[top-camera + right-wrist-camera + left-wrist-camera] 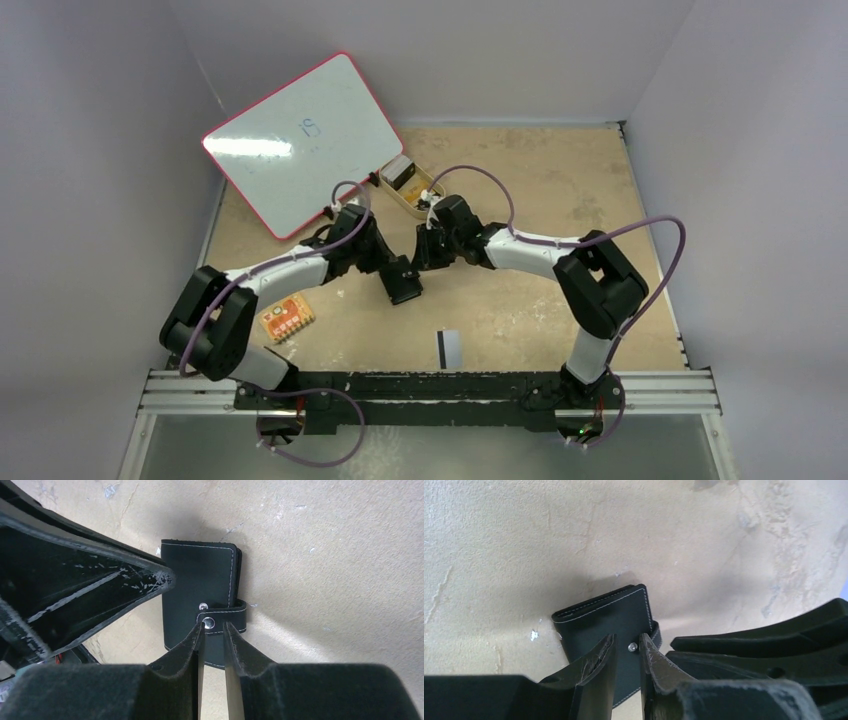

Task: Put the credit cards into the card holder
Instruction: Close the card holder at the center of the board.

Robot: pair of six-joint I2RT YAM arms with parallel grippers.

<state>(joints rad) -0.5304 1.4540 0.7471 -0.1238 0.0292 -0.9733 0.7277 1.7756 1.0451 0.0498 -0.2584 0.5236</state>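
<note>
The black card holder [407, 290] lies folded shut on the tan table, mid-table between both arms. Its snap tab [225, 617] hangs loose, unsnapped, beside the metal stud [631, 647]. My left gripper [628, 647] hovers over the holder's cover, jaws a narrow gap apart, nothing between them. My right gripper [214, 629] faces it from the other side, tips at the tab's end, also slightly apart and empty. One credit card [450, 346], grey with a black stripe, lies near the front edge.
A small orange spiral notebook lies front left by the left arm. At the back, a tan tray [422, 199] holding small items sits next to a red-rimmed whiteboard [300, 140]. Grey walls close in the table on three sides.
</note>
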